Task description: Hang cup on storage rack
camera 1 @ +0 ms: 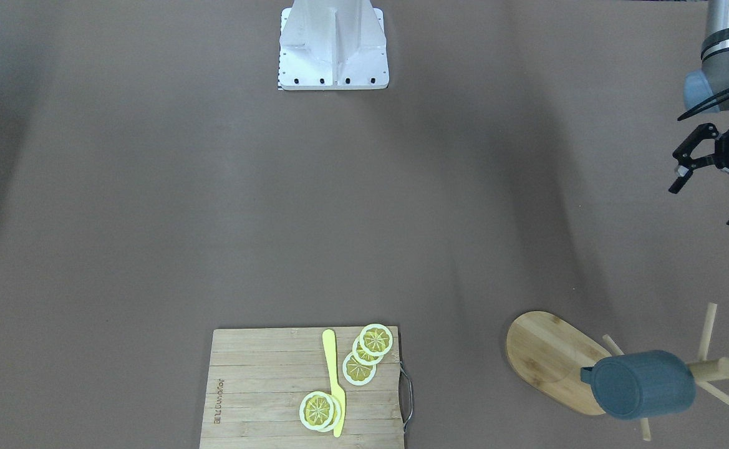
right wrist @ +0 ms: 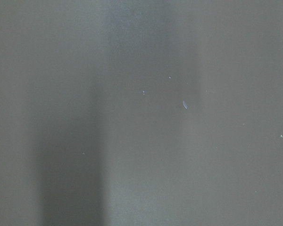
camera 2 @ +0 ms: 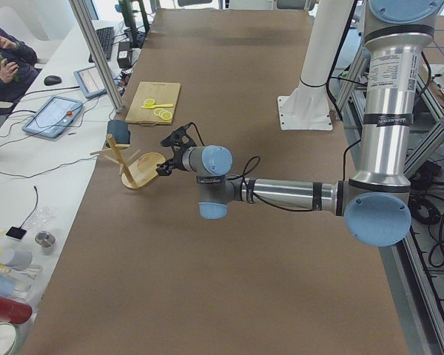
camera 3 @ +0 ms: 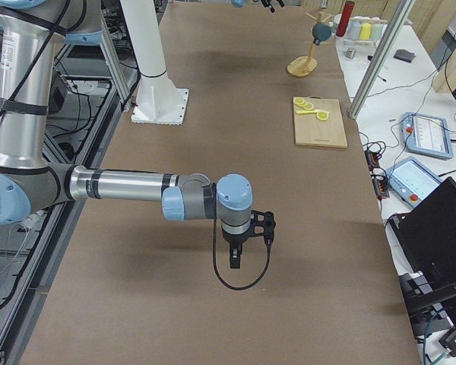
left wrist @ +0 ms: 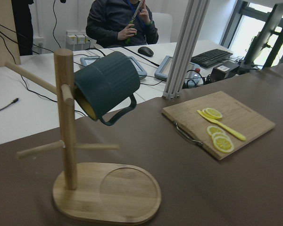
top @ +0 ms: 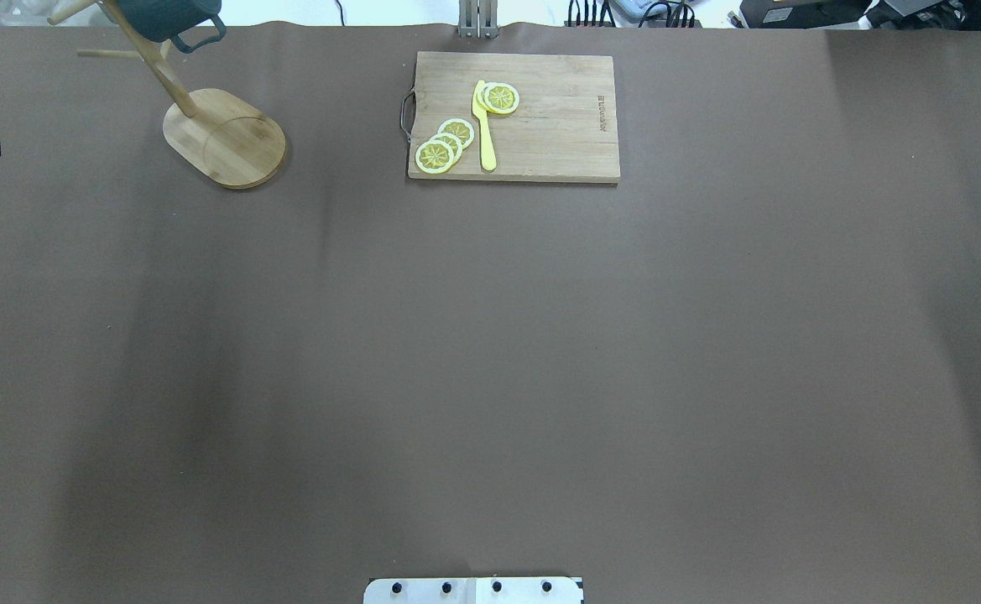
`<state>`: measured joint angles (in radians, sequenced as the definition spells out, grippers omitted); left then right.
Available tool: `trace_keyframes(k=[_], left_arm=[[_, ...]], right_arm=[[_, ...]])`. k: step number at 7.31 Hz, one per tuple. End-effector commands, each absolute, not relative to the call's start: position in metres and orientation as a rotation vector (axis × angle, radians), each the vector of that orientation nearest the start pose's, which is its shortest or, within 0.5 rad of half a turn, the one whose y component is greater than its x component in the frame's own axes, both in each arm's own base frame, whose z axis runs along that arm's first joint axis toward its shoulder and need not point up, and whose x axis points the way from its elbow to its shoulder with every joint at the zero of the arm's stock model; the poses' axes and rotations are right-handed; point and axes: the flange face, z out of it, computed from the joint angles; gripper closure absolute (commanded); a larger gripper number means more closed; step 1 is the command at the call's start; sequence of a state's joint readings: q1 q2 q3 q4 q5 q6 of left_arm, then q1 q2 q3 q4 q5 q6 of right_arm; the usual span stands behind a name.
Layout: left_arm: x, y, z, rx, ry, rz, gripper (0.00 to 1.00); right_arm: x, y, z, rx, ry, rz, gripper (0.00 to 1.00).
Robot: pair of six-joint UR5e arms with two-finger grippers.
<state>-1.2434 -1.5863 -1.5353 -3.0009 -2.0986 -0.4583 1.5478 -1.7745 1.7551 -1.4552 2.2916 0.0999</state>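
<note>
The dark blue-grey cup hangs on an upper peg of the bamboo storage rack, tilted, handle down. In the left wrist view the cup shows a strip of yellow interior beside the rack's post. In the overhead view the cup and rack are at the far left corner. My left gripper is open and empty, in the air well apart from the rack, towards the robot. My right gripper shows only in the exterior right view, far from the rack; it is open and empty.
A wooden cutting board with lemon slices and a yellow knife lies at the table's far edge, also in the overhead view. The white robot base stands at the table's edge, on the robot's side. The rack is close to the table's edge.
</note>
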Motion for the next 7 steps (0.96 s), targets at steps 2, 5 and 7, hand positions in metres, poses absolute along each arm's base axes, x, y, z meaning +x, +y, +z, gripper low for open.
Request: trace_keyframes(k=[2,5,7], left_arm=[[0.028,-0.51,0.562,0.905,0.671,0.337,0.01],[-0.018,-0.507,0.577,0.53,0.532,0.387,0.01],[-0.025,-0.478,0.618,0.356,0.547,0.388,0.01]], right_arm=[[0.058,-0.404,0.659,0.027,-0.728,0.046,0.0],[0.059,-0.4,0.662,0.022,-0.728,0.05,0.0],[0.059,-0.393,0.668,0.01,-0.727,0.052,0.0]])
